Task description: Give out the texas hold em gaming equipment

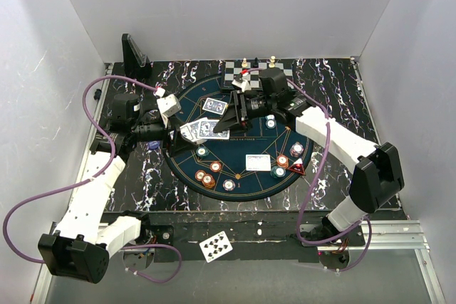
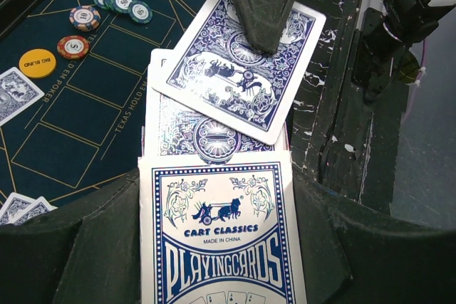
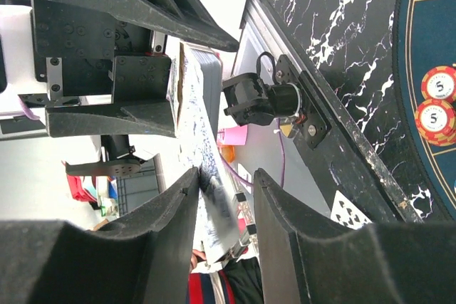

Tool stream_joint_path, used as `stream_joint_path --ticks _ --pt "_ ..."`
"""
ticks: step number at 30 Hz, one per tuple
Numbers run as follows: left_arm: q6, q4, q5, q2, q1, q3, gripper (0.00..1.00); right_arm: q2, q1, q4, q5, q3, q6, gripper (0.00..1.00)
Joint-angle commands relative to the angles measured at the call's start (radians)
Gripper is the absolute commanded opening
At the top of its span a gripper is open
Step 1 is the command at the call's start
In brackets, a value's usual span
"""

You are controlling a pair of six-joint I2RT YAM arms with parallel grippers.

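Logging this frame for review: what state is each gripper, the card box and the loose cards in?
left gripper: shut on the card box
card box: open, cards fanning out of it
right gripper: jaws either side of the top card, part open
top card: face down, half drawn out
fallen card: face up, off the table at the near edge

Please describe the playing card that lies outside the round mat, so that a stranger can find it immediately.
Start from the round dark-blue mat, then look below the table's near edge, between the two arm bases. One playing card lies there alone, face up with black pips, while nearby cards on the mat show blue backs.
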State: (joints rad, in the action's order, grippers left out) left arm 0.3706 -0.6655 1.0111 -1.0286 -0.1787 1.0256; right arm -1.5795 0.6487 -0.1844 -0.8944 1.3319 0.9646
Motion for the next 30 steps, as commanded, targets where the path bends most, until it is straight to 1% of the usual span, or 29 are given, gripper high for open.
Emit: stream_joint_path --ticks 1,7,16,20,27,30 --pt "-0.012 0.032 0.032 0.024 0.004 0.031 0.00 0.039 -0.007 -0.042 -0.024 -0.007 -0.024 0.44" --pt "-0.010 0.033 0.026 0.027 0.002 0.027 0.00 0.067 -0.017 -0.075 -0.023 -0.020 -0.044 0.43" --pt "-0.010 0.033 0.023 0.025 0.002 0.025 0.00 0.096 -0.046 -0.115 -0.038 -0.011 -0.052 0.34" --pt "-0.010 0.033 0.020 0.025 0.002 0.024 0.00 0.104 -0.069 -0.135 -0.060 -0.010 -0.055 0.27" --pt "-0.001 0.021 0.007 0.032 0.002 0.024 0.00 0.128 -0.127 -0.138 -0.113 0.001 -0.047 0.17" --pt "0.007 0.014 0.000 0.032 0.002 0.025 0.00 0.138 -0.164 -0.127 -0.135 0.006 -0.040 0.10"
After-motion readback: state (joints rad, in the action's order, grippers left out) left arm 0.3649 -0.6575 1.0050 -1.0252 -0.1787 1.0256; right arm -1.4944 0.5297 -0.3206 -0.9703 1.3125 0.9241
